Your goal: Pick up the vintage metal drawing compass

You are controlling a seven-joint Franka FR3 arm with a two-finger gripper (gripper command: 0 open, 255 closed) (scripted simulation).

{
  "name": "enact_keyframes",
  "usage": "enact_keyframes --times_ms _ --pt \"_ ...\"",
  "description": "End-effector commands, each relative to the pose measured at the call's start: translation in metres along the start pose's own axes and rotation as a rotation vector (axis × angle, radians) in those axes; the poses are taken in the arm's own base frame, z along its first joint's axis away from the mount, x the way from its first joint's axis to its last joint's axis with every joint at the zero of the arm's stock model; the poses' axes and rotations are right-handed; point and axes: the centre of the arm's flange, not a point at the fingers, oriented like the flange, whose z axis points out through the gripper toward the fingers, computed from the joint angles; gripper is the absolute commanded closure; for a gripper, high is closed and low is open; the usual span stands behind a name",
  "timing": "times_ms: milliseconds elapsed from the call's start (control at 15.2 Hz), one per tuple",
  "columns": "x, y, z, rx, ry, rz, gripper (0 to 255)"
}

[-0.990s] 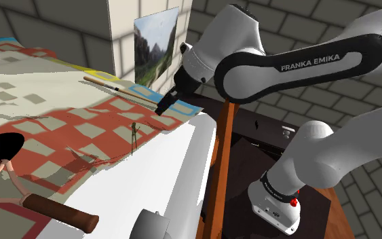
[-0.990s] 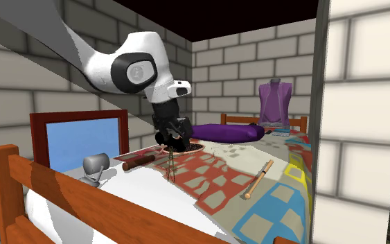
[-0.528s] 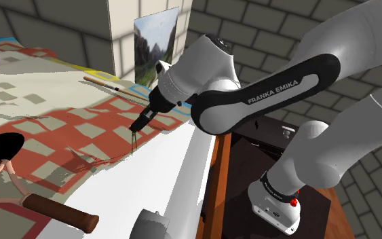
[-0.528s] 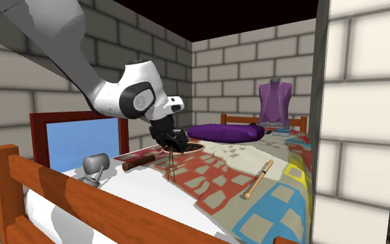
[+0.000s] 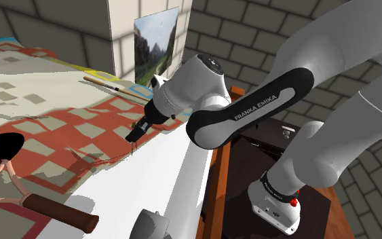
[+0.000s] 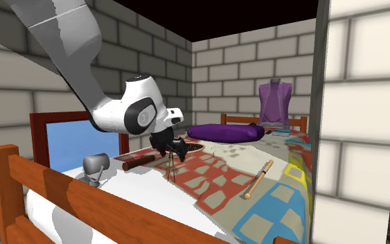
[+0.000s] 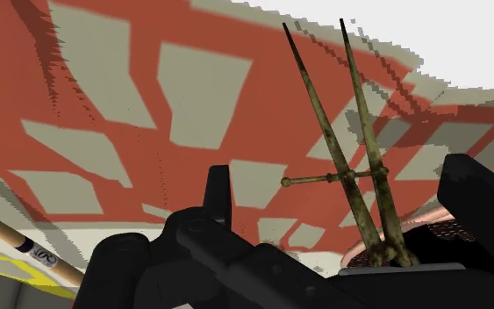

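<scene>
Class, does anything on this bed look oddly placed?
Yes: the drawing compass stands upright on its two points on the red patterned quilt, below the gripper, rather than lying flat.

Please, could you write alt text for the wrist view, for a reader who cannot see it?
A thin, tarnished metal drawing compass stands between the fingers of the open black gripper, not clasped. Its two legs point away over a red bedspread with grey patches. A wooden stick lies on the bedspread off to one side of the gripper.
</scene>
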Motion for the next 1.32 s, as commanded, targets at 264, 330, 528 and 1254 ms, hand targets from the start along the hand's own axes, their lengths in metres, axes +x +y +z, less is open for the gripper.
enact_keyframes --times_ms 264,330,528,1254 --pt "-0.002 0.0 0.006 0.001 0.001 0.0 255" --pt "-0.002 0.0 0.006 0.001 0.001 0.0 255" --pt "-0.002 0.0 0.006 0.001 0.001 0.0 255" --pt "0.02 -0.001 -0.03 0.001 0.001 0.0 255"
